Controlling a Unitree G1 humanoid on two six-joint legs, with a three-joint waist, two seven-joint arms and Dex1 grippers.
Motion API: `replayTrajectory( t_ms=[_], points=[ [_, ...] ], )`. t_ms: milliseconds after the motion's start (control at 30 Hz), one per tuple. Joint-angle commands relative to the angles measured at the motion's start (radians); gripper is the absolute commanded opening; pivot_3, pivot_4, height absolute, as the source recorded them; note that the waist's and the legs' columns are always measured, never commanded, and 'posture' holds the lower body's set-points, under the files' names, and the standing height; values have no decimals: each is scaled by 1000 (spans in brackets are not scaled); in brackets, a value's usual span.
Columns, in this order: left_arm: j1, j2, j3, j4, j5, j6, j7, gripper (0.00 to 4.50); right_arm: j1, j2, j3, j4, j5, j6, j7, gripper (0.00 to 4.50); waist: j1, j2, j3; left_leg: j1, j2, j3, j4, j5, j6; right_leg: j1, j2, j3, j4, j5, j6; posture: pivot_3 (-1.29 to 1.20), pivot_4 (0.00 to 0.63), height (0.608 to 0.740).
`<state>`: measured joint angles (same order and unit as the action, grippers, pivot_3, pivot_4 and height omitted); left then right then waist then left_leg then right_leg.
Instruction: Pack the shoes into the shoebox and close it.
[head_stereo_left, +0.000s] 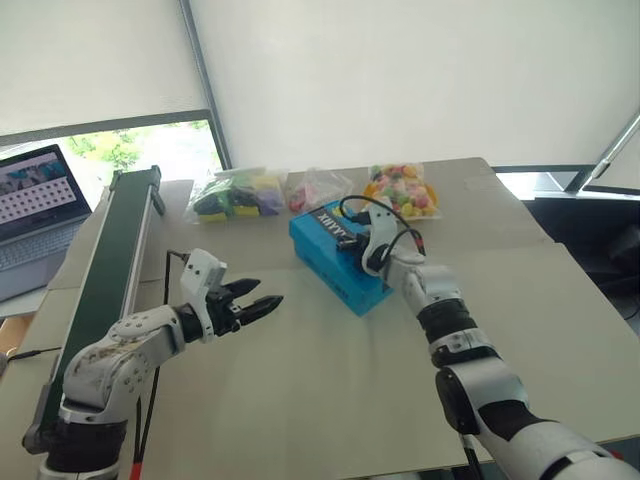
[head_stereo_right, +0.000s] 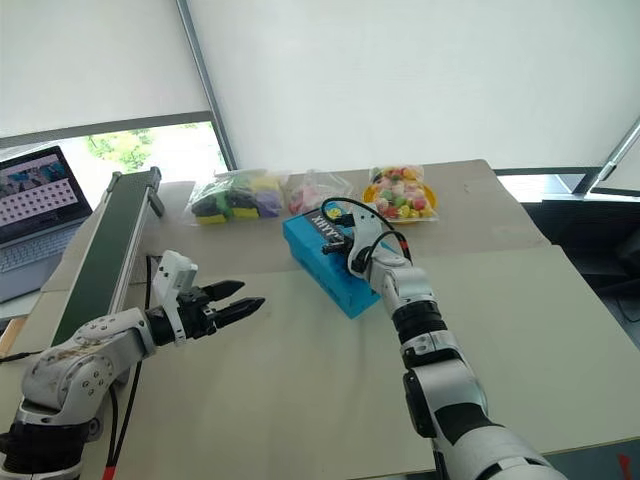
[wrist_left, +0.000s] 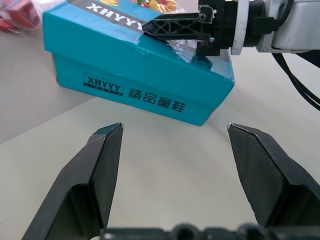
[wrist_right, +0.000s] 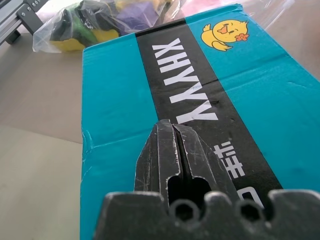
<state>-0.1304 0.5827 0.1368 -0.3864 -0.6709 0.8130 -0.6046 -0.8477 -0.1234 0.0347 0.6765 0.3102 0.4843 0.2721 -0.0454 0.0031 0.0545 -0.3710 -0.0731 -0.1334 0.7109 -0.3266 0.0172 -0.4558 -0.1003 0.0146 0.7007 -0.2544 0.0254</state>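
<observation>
The turquoise shoebox (head_stereo_left: 335, 268) lies on the table with its lid down, the dark label with white lettering across its top (wrist_right: 190, 95). My right gripper (wrist_right: 170, 127) is shut, and its joined fingertips rest on the lid's label toward the box's far end. My left gripper (head_stereo_left: 263, 292) is open and empty, hovering to the left of the box, with its jaws facing the box's long side (wrist_left: 135, 75). The shoes are out of view.
Clear bags of colourful items (head_stereo_left: 235, 193) (head_stereo_left: 402, 190) lie behind the box along the table's far edge. A long dark green rail (head_stereo_left: 105, 265) runs down the left side. A laptop (head_stereo_left: 35, 195) sits at the far left.
</observation>
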Motion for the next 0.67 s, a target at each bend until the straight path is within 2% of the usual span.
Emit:
replayTrajectory(
  t_ms=[33,233,333,400,500,667],
  points=[
    [5,-19,41,-42,-10,-26,28,3588,18,5,-48,-63,4,45,-28,38,1,0,0,0,0,0,0,0,0,0,0,0,0,0,0,0,150,640],
    [5,-46,59,-42,4,-57,59,3588,46,3,-182,-369,139,164,-44,38,2,0,0,-6,2,-1,1,2,-4,-5,1,0,1,0,0,0,150,640],
    [2,-73,71,-35,16,-75,102,3588,82,-21,-293,-518,247,220,-50,38,3,1,0,-10,2,-2,1,3,-5,-7,-5,1,1,0,0,0,150,640],
    [6,-87,79,-36,16,-80,124,3588,100,-46,-335,-566,266,239,-69,38,4,1,0,-10,1,-3,1,3,-5,-7,-6,-1,2,0,0,0,150,640],
    [22,-102,82,-40,24,-91,145,3588,148,-127,-283,-603,187,253,-67,38,4,1,-1,-10,-2,-2,1,3,-5,-6,-7,-1,2,0,0,0,150,640],
    [39,-123,83,-43,40,-119,167,3588,177,-148,-247,-608,165,269,-58,38,-1,2,-1,-12,-4,3,1,3,-5,-4,-12,-1,-1,0,0,0,150,640]
  ],
)
